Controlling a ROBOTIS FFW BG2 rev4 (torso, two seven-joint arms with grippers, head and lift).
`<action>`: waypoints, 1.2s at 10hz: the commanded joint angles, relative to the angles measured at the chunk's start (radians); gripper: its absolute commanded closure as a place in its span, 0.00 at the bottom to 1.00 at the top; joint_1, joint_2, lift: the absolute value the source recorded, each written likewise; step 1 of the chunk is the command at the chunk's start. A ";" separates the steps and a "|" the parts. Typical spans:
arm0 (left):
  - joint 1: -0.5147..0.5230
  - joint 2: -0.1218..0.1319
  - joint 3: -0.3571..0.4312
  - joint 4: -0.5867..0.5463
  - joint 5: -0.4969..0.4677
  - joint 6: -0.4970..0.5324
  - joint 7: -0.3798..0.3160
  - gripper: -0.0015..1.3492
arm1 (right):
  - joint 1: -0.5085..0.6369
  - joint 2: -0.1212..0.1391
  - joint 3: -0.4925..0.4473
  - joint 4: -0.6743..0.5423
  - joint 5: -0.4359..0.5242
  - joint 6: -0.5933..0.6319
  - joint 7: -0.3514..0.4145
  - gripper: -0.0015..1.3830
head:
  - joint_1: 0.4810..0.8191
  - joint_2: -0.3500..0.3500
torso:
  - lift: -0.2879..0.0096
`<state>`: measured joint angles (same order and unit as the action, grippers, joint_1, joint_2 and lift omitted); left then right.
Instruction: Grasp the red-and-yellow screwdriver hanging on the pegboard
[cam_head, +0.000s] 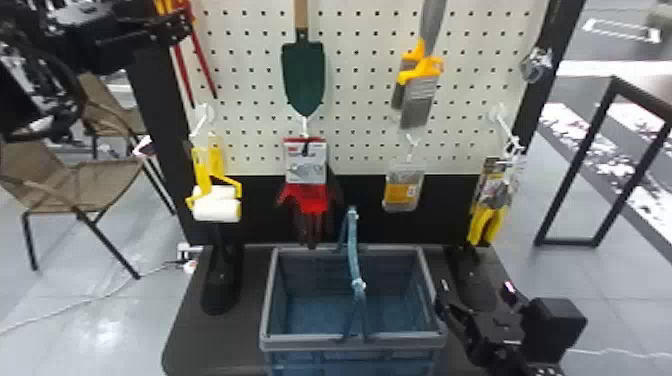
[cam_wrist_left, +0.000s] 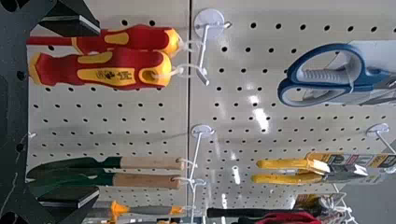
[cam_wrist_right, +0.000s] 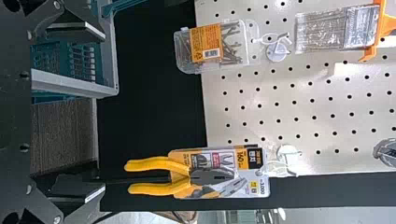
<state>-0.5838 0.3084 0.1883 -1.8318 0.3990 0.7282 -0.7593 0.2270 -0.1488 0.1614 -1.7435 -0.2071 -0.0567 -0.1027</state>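
Two red-and-yellow screwdrivers hang side by side from a white hook at the pegboard's upper left. The nearer screwdriver has its handle lying between the two fingers of my left gripper, which is open, and neither finger touches it. In the head view the left gripper is up at the board's top left corner, with the red screwdriver shafts slanting down below it. My right gripper stays low beside the basket's right side; its wrist view shows the right gripper open, nothing held.
On the board hang a green trowel, a paintbrush, a paint roller, red gloves, a nail pack, yellow pliers and blue scissors. A grey-blue basket stands below. A folding chair is left.
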 joint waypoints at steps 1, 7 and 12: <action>-0.019 0.001 -0.026 0.052 0.038 -0.026 -0.014 0.08 | 0.000 -0.002 0.000 0.002 0.000 0.000 0.000 0.12 | 0.20 0.50 | 0.63; -0.100 0.008 -0.072 0.197 0.054 -0.082 -0.084 0.09 | -0.005 -0.006 0.003 0.002 -0.002 0.000 0.001 0.12 | 0.20 0.50 | 0.63; -0.149 0.017 -0.105 0.267 -0.002 -0.099 -0.117 0.55 | -0.005 -0.008 0.003 -0.001 -0.003 0.000 0.001 0.12 | 0.20 0.50 | 0.63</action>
<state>-0.7264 0.3222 0.0807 -1.5566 0.4265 0.6174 -0.8740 0.2215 -0.1567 0.1641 -1.7441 -0.2099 -0.0567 -0.1012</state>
